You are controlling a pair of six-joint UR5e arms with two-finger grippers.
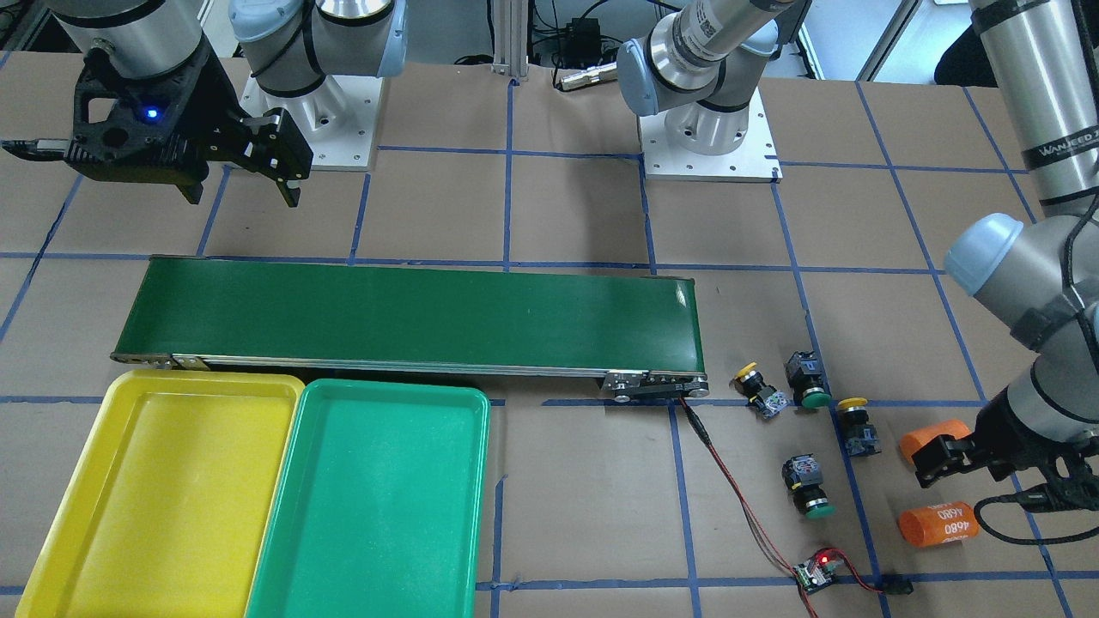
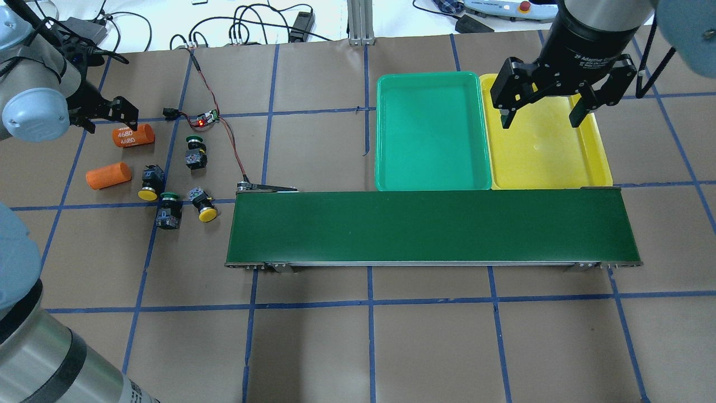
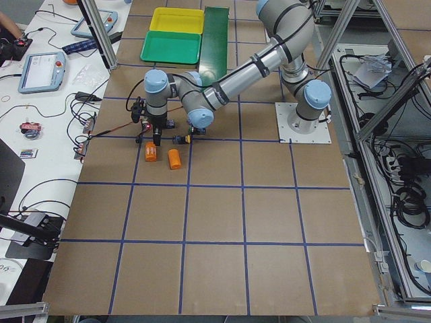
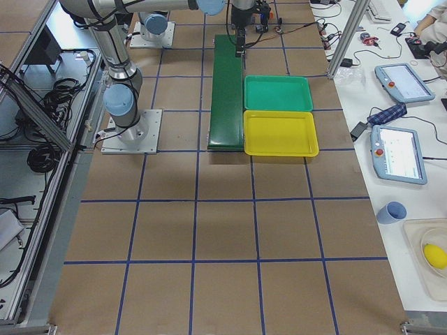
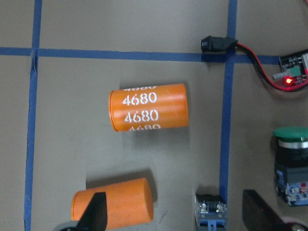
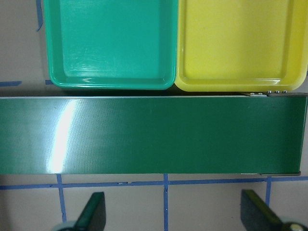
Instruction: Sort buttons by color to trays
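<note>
Approach: left pincer (image 2: pixel 109 115), jaws apart beside orange cylinders (image 2: pixel 133 135), needs shifting toward 5 o'clock (overhead view) to straddle yellow-capped button (image 2: pixel 150 183).

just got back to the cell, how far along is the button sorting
Done: nothing; yellow tray and green tray are empty. In hand: nothing; left gripper is open near the orange cylinders, right gripper open, raised. Left: all four buttons, on the table.
</note>
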